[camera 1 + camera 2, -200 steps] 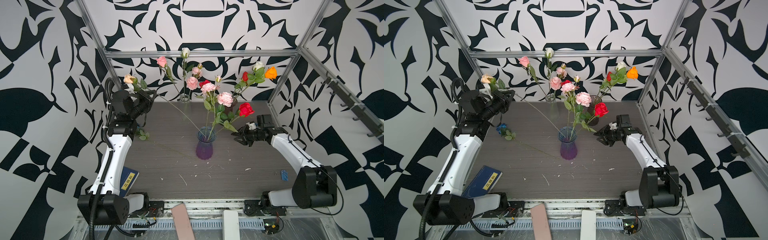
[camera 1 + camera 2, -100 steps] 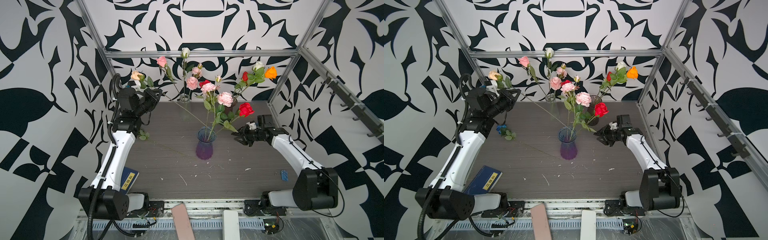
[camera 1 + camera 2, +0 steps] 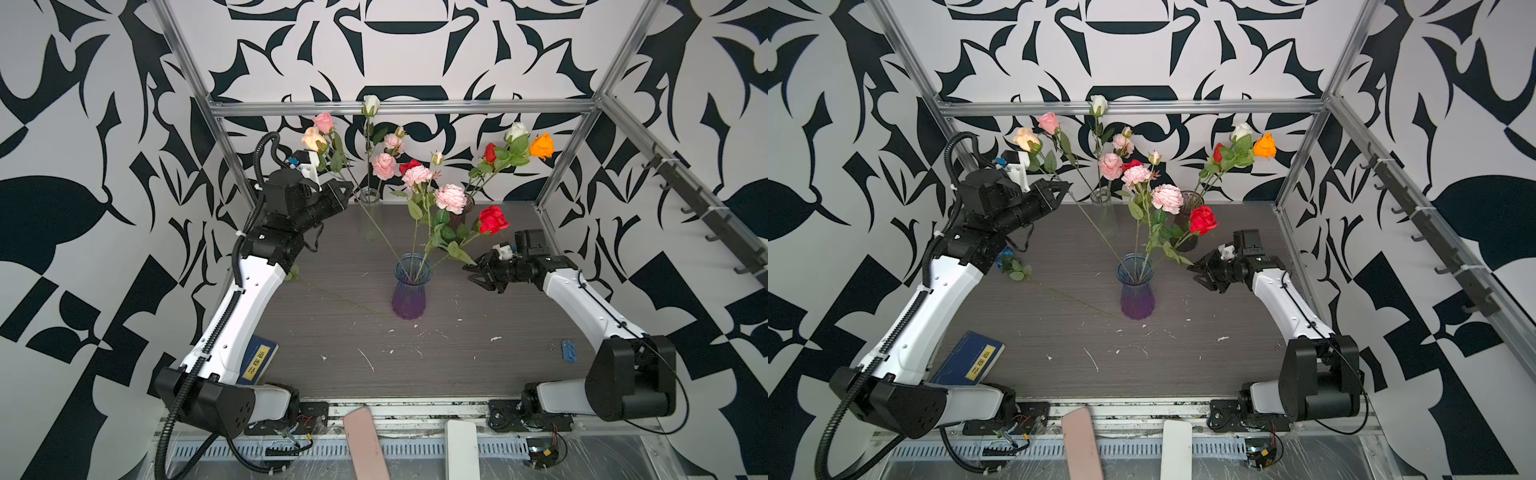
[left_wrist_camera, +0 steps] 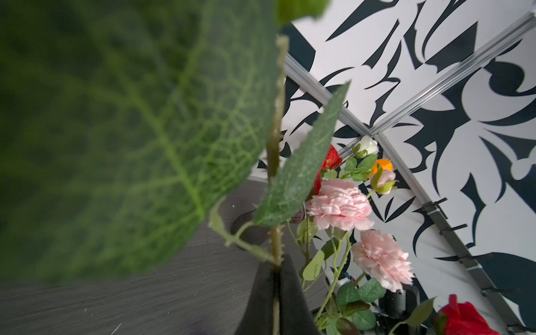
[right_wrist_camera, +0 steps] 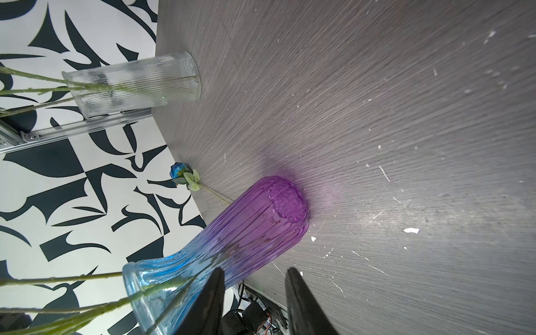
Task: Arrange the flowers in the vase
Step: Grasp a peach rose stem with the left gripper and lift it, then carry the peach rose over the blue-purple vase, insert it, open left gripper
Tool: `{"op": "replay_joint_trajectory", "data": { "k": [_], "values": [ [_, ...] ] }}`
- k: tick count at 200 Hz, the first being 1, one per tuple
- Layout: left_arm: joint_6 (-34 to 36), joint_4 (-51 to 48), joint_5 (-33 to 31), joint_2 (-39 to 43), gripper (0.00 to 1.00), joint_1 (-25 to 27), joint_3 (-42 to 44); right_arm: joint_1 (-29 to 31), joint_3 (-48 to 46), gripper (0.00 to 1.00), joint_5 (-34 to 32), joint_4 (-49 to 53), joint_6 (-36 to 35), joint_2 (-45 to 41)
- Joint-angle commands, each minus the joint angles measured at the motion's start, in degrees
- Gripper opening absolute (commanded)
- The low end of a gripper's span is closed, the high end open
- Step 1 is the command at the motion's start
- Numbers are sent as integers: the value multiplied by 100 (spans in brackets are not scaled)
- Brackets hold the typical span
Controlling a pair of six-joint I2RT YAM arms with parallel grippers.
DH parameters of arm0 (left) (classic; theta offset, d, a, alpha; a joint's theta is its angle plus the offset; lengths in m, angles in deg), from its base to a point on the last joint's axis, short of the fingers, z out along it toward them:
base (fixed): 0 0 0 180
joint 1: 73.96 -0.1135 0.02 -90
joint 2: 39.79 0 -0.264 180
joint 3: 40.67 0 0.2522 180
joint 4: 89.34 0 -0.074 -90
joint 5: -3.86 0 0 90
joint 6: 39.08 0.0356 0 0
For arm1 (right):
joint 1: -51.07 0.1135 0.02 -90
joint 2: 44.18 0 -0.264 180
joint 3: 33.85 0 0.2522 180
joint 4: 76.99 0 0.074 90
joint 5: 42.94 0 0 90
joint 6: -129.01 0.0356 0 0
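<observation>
Spanning the patterned enclosure, a grey wood-grain tabletop (image 3: 457, 374) carries two white-and-black arms and three vases. The purple-and-blue glass vase (image 3: 408, 293) stands upright between the two claws and lower than both. It holds several of the flowers (image 3: 451, 198): pink ruffled blooms, and a red rose (image 3: 493, 219) leaning out above the right claw (image 3: 478, 276). That claw hovers just beside the vase's neck, jaws partly apart and gripping nothing. The left claw (image 3: 345, 192), raised near the back wall, is pinched tight on the green stem of a peach rose (image 3: 313, 139). The bloom sits above and behind this claw, and the long stem runs from its tip down to the vase's mouth. In the left wrist view the stem (image 4: 275, 246) passes between the black fingers (image 4: 258, 304), with a large leaf filling much of the frame. Just past the left claw's tip, a clear ribbed vase (image 3: 371, 212) holds a white rose and pink ones. A dark vase (image 3: 1188, 208), farther back than the right claw, holds orange, white and red roses. A blue book (image 3: 971, 357) lies well below the left claw, beside its arm. A blue flower (image 3: 1005, 254) lies flat on the tabletop beneath that arm, its stem pointing toward the vase's foot. A small blue clip (image 3: 568, 350) lies well apart from the right claw.
</observation>
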Motion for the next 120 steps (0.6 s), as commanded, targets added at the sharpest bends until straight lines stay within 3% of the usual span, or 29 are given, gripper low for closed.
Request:
{"op": "replay_joint_trajectory", "data": {
  "k": [1, 120],
  "values": [
    [335, -148, -118, -70, 0, 156, -237, -22, 40, 39, 31, -56, 10, -151],
    [767, -277, -663, -531, 0, 1602, -413, -22, 31, 39, 5, -54, 19, -178]
  ]
}}
